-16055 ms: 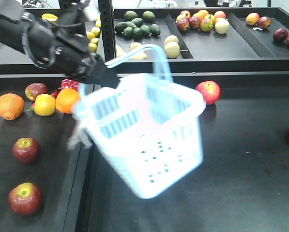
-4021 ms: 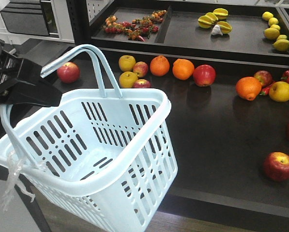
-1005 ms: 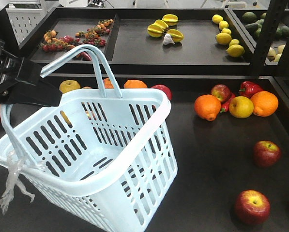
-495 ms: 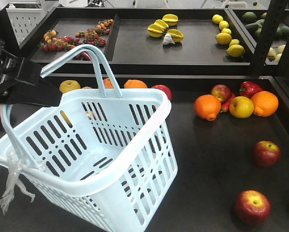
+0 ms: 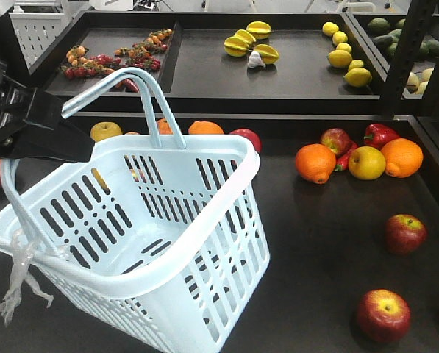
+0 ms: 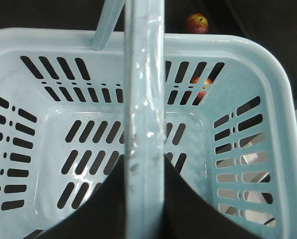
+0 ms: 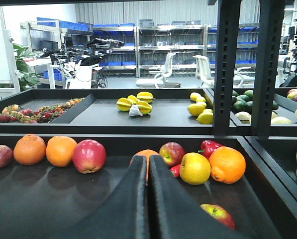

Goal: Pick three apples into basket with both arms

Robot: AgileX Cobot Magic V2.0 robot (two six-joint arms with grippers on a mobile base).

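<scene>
I am watching the left gripper (image 5: 39, 136) squeezing a handle (image 5: 105, 92) of the basket (image 5: 204, 220). Its two black fingers (image 6: 101, 209) are pinching tight on both sides of the handle. The basket is hanging tilted in the air over the dark table (image 5: 315, 243), and nothing is lying inside it. A bit of clear plastic (image 5: 17, 279) is dangling from its side at 8 o'clock.

The right gripper (image 7: 148, 162) is pressing its fingers flat together with nothing between them. It is pointing toward a row of fruit.

The apples are all lying on the table, not in the basket. From the basket, the first apple (image 5: 405, 234) is sitting at 3 o'clock and the second apple (image 5: 382, 315) at 4 o'clock, both well apart from it. The third apple (image 5: 246, 137) is peeking out just behind the rim at 2 o'clock. Two oranges (image 5: 315, 162) and a red pepper (image 5: 381, 134) are sitting close together at 2 o'clock.
</scene>
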